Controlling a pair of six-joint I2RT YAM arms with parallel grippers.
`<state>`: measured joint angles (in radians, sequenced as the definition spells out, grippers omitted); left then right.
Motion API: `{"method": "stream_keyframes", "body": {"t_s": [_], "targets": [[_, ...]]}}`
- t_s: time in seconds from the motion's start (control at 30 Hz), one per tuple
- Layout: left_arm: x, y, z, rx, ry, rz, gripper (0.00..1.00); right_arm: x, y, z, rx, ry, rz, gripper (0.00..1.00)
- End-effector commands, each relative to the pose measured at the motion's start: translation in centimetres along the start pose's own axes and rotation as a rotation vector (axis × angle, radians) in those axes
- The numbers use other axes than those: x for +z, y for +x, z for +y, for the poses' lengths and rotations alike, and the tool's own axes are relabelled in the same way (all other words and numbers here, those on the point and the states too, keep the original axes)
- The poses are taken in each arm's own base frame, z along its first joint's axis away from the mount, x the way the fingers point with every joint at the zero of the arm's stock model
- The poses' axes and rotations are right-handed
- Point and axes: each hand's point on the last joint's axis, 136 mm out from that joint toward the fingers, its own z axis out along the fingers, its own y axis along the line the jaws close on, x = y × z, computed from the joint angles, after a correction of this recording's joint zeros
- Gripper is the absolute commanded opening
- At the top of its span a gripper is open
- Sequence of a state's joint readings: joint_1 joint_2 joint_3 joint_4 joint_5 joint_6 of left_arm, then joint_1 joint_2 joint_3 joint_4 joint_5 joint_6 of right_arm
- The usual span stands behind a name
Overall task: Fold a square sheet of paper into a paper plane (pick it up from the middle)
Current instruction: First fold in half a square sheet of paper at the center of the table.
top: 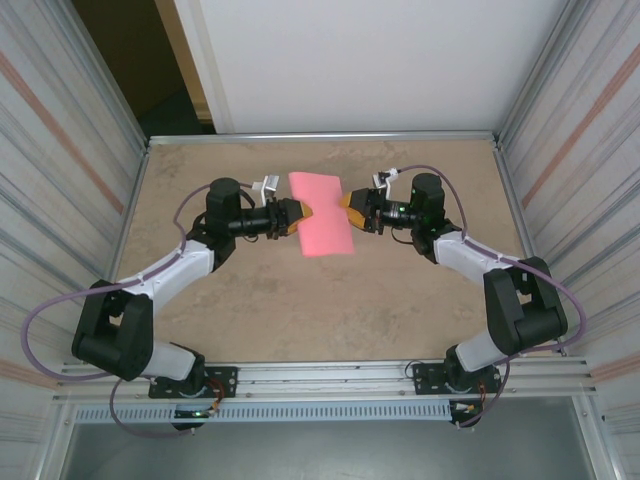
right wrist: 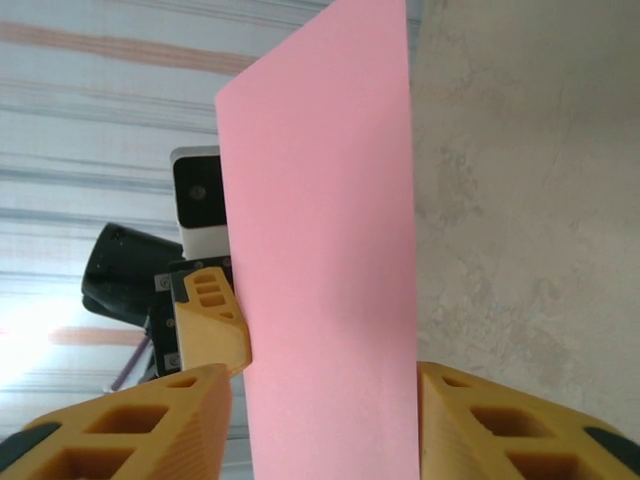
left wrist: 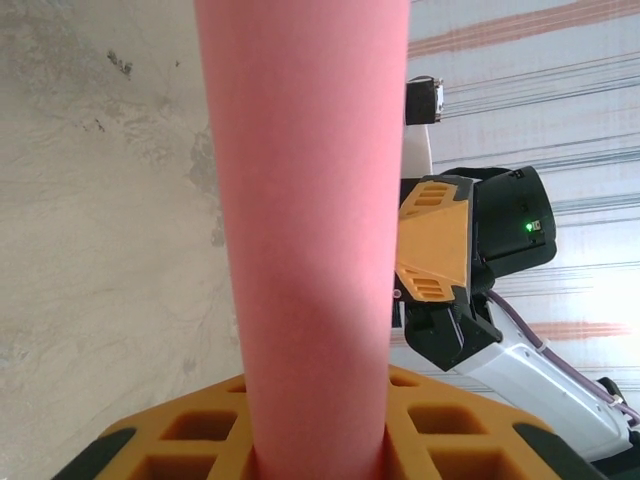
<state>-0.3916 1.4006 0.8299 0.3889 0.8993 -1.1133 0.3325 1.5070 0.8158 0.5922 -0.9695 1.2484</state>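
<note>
Reaching in from the near edge of the table point(top: 300, 310), my two arms meet over its middle with the square sheet of paper point(top: 325, 215) held between them, clear of the surface. My left tool point(top: 297, 216) sits at the sheet's left edge and my right tool point(top: 348, 208) at its right, nose to nose. Each side thus has its own handhold, and the pink sheet can be worked in the air rather than flat on the table; that, I judge, is the point of lifting it by the middle.

Left wrist view: my orange fingers point(left wrist: 228, 420) are drawn close and pinch the sheet, which rises from between them as a broad smooth band, with the right tool just beyond it.

Right wrist view: my fingers point(right wrist: 200, 400) stand partway apart, one to each side of the sheet. The one on the table side appears to touch its edge and the other is just beside it; whether they press on it I cannot tell.

From above the sheet reads longer than wide, with no sharp tip that I can make out, so the folding looks to be at an early stage. Beyond, the table runs to the white back wall point(top: 380, 60).
</note>
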Motion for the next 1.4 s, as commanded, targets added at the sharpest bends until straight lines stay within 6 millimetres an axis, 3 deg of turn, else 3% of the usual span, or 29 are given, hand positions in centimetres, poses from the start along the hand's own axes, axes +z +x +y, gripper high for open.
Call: {"method": "stream_keyframes", "body": {"t_s": [0.0, 0.3, 0.43, 0.57, 0.77, 0.97, 1.13, 1.37], "targets": [[-0.4, 0.6, -0.3, 0.029, 0.011, 0.026, 0.29, -0.1, -0.1, 0.9, -0.039, -0.012, 0.009, 0.4], [-0.5, 0.6, 1.0, 0.009, -0.014, 0.033, 0.3, 0.2, 0.0, -0.3, -0.06, 0.053, 0.022, 0.12], [-0.8, 0.5, 1.8, -0.008, -0.03, 0.027, 0.35, 0.0, -0.5, -0.7, -0.059, 0.078, 0.005, 0.01], [-1.6, 0.3, 3.7, -0.027, -0.111, -0.001, 0.56, -1.0, -1.4, -0.8, -0.055, 0.109, -0.04, 0.0], [-5.5, 0.1, 9.1, -0.041, -0.379, -0.109, 0.87, -4.5, -3.0, -1.1, -0.11, 0.292, -0.12, 0.0], [-7.5, 0.4, 10.9, -0.034, -0.452, -0.168, 0.98, -6.6, -3.3, 0.3, -0.195, 0.413, -0.153, 0.0], [-7.4, 0.4, 11.0, -0.036, -0.442, -0.173, 0.99, -4.3, -2.6, 0.2, -0.203, 0.425, -0.105, 0.0], [-7.1, 0.9, 11.6, -0.063, -0.424, -0.174, 0.99, 1.9, -0.9, -3.5, -0.094, 0.383, -0.002, 0.0]]}}
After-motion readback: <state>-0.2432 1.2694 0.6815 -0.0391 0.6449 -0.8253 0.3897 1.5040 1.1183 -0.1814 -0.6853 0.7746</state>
